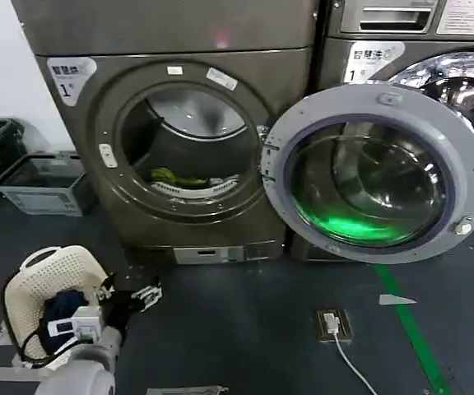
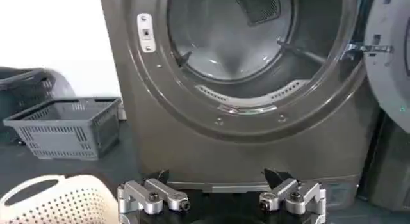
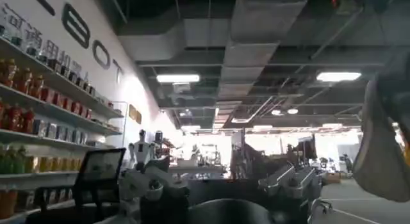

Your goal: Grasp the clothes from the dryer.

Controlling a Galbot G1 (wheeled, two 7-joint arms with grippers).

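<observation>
The dryer (image 1: 171,33) stands at the back left with its round door (image 1: 385,100) swung wide to the right. The clothes (image 1: 178,177), a small yellow-green heap, lie at the bottom front of the dark drum. My left gripper (image 1: 138,290) hangs low near the floor, in front of and to the left of the porthole, well short of it. In the left wrist view the left gripper (image 2: 220,178) is open, its fingers (image 2: 154,196) wide apart and empty, facing the dryer (image 2: 160,136) front. My right gripper (image 3: 218,174) is open and faces the room.
A cream laundry basket (image 1: 52,271) with a dark blue garment (image 1: 62,309) sits on the floor under my left arm. A grey crate (image 1: 44,183) stands left of the dryer. A second machine with a chrome drum (image 1: 459,82) is behind the open door. A floor socket with cable (image 1: 333,323) lies at the front right.
</observation>
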